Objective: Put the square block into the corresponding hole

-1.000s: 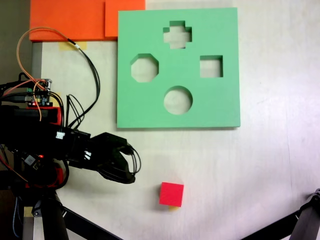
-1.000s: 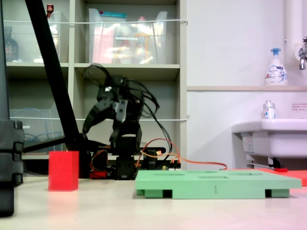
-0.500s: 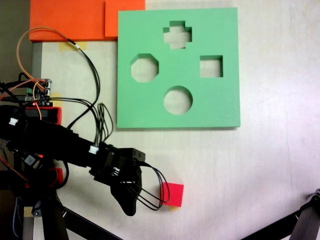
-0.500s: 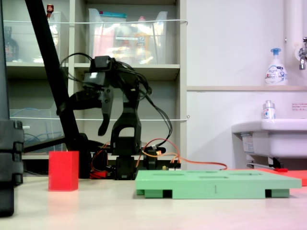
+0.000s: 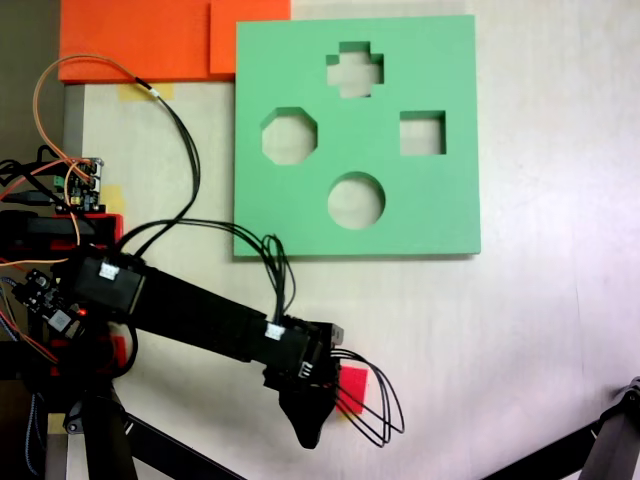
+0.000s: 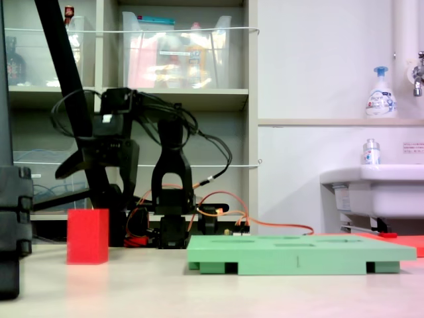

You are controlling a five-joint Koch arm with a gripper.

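Observation:
The square block (image 5: pixel 354 384) is a red cube lying on the pale table below the green board (image 5: pixel 300 215); my gripper covers its left part. In the low side view the square block (image 6: pixel 87 236) stands left of the green board (image 6: pixel 298 253). The corresponding hole (image 5: pixel 422 133) is the square cut-out at the board's right, with nothing in it. My gripper (image 5: pixel 312 402) hangs open just left of the cube. Seen from the side, the gripper (image 6: pixel 93 191) is above the cube, one jaw splayed left and one pointing down.
Orange foam sheets (image 5: pixel 150 40) lie at the table's top left. Loose black cables (image 5: pixel 375 420) loop off the gripper, and tripod legs (image 5: pixel 150 440) cross the bottom edge. The board also has cross, octagon and round cut-outs. A sink (image 6: pixel 374 189) stands to the right.
The arm has stretched out to the right in the top-down view, bringing the gripper from near its base to the cube. The gripper has stayed at about the same height. The cube has not moved.

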